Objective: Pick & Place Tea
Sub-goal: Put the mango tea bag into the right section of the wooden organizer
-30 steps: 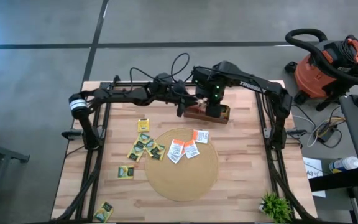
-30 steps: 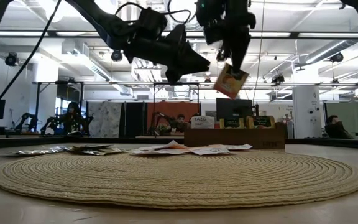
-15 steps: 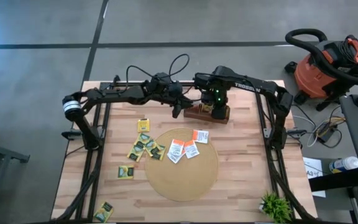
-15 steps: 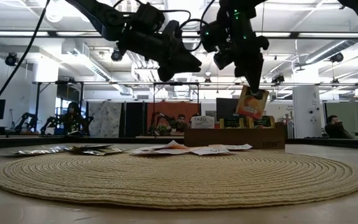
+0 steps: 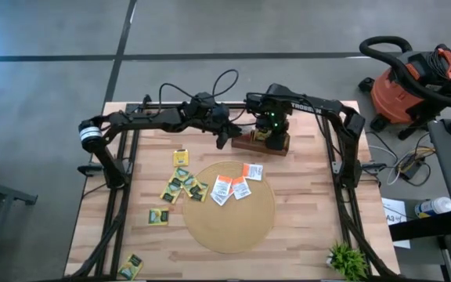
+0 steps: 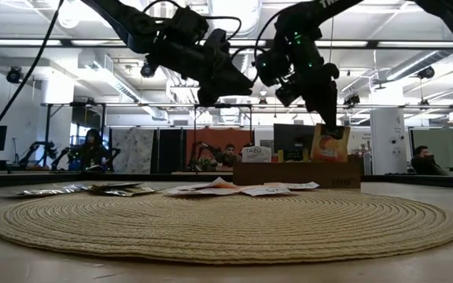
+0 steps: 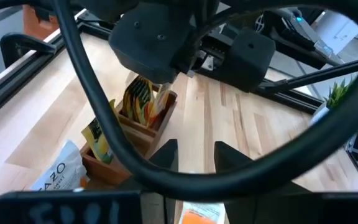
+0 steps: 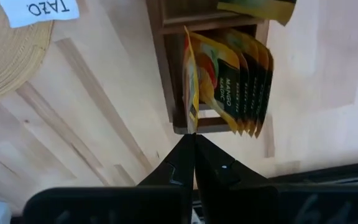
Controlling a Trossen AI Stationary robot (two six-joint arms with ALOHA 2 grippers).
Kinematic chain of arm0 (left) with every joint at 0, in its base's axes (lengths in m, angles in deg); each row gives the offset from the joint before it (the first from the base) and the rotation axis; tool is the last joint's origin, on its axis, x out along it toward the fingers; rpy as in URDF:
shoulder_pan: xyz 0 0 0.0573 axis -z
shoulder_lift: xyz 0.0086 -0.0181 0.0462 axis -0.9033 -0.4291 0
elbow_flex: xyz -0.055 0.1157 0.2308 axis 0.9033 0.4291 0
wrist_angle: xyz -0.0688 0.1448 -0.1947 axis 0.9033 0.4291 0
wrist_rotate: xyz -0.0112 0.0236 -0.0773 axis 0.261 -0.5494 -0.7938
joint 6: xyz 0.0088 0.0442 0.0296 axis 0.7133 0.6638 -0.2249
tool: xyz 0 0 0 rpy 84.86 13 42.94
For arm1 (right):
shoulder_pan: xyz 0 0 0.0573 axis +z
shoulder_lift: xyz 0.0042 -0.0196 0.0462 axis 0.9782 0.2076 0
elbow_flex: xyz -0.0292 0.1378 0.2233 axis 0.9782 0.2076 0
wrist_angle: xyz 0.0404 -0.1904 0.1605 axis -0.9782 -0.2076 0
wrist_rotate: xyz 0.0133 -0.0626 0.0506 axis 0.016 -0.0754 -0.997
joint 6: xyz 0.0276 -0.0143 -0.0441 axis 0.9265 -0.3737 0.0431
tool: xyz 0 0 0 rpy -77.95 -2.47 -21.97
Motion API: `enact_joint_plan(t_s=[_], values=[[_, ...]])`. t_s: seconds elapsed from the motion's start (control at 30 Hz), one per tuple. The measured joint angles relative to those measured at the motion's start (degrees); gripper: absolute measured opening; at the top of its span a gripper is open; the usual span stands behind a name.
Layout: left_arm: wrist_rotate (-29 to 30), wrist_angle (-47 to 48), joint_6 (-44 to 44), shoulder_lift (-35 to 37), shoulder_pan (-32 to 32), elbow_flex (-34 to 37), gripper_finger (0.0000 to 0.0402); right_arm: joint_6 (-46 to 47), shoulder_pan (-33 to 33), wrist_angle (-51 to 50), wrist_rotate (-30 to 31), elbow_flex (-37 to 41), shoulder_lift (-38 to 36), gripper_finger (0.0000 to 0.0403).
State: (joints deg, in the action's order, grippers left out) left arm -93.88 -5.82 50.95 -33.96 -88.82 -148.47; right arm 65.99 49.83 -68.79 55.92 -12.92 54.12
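Observation:
A long brown wooden box (image 5: 263,143) stands at the table's far middle. My right gripper (image 6: 330,127) is above its right end, shut on an orange tea sachet (image 6: 330,145). Several more orange sachets (image 8: 244,78) stand on edge in that end compartment. My left gripper (image 7: 194,155) hovers open by the box's left end, nothing between its fingers. Orange and white sachets (image 5: 235,185) lie flat on the round tan mat (image 5: 229,215). Yellow-green sachets (image 5: 182,185) lie on the wood left of it. My right gripper pinches the orange sachet's top edge (image 8: 189,127) between its two fingers (image 8: 182,163), coming from above and pointing down. The sachet hangs upright below the fingers, its lower part inside the box's right end compartment beside the other orange sachets. Whether it touches the bottom I cannot tell.
Two lone yellow-green sachets lie near the left front, one (image 5: 158,216) by the mat, one (image 5: 131,266) at the near edge. A small green plant (image 5: 346,259) stands at the near right corner. An orange vacuum (image 5: 409,86) sits beyond the table's right side.
My right gripper has come down and toward the table's right, carrying the orange sachet from well above the box down into its right end compartment. The sachet, tilted before, now hangs upright.

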Motion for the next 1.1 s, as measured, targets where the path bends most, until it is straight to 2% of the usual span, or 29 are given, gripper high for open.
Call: enact_joint_plan(t_s=[0.6, 0.87, 1.0, 1.1], values=[[0.00, 0.46, -0.01, -0.04, -0.04, 0.04, 0.0099, 3.21, -0.73, 0.08, -1.49, 0.47, 2.74, 0.0008], [-0.28, 0.77, 1.29, -0.05, -0.01, 0.04, 0.0099, 4.64, -0.80, 0.09, -2.14, 0.47, -0.32, 0.0008], [-2.30, -2.93, 4.13, -0.85, 0.44, 0.04, 0.0099, 3.97, -1.02, 0.12, -7.00, 0.47, -3.02, 0.0008], [-3.36, -10.77, 4.44, -2.71, 0.61, 0.07, 0.0099, 3.86, -0.96, 0.07, -7.77, 0.44, -4.97, 0.0008]])
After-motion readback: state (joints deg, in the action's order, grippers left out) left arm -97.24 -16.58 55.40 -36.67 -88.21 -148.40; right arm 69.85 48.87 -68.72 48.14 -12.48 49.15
